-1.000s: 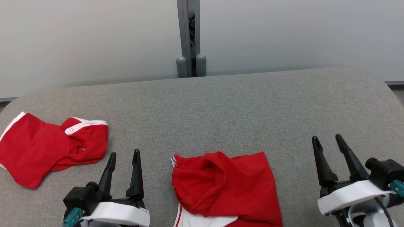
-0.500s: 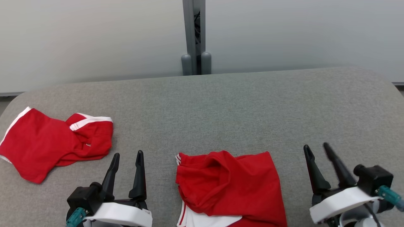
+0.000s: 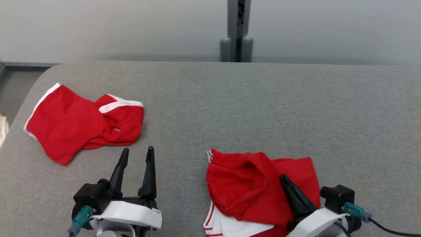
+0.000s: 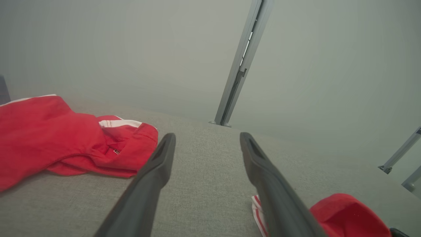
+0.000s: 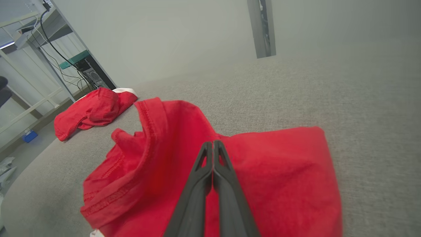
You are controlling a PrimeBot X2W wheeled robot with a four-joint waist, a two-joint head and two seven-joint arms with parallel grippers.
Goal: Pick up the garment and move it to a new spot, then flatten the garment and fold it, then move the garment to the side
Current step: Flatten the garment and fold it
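On coarse grey tabletop point(image 3: 263, 108), rumpled red garment point(image 3: 250, 187) under right gripper point(image 5: 213, 144), tapered fingers point(image 5: 197, 187) together; left gripper point(image 3: 138, 150) spread.

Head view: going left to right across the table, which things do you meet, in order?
Red garment with white trim → left gripper, fingers apart → crumpled red garment at the near edge.

Left claw point(image 4: 207, 136), fingers apart, over grey table point(image 4: 204, 197); red garment point(image 4: 348, 214) lower right.
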